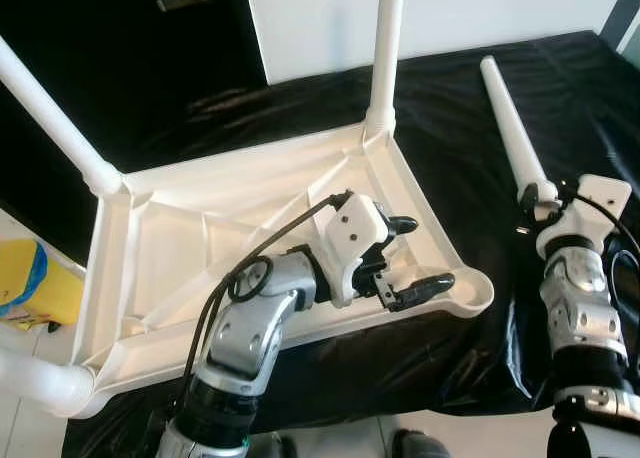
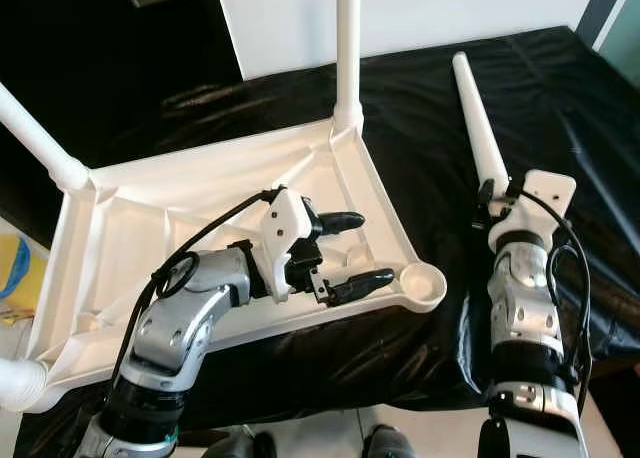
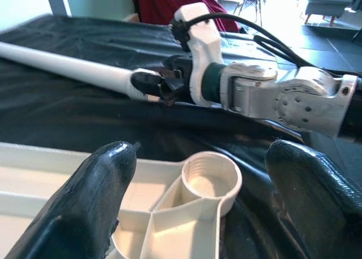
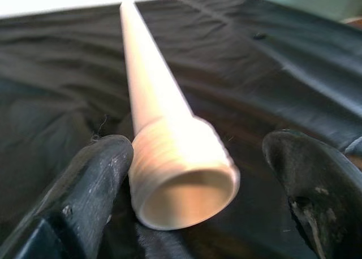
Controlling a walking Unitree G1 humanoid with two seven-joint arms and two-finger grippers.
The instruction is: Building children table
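An upturned white plastic table top [image 1: 200,228] lies ribbed side up on a black sheet [image 1: 470,108], with two legs already standing in its far corners. The left gripper [image 1: 415,258], fingers spread, hovers beside the empty threaded socket [image 3: 210,177] at the near right corner. To the right lies a loose tapered leg [image 2: 478,138], narrow end pointing far; the right gripper [image 4: 192,180] straddles its threaded end, spread, possibly touching one side
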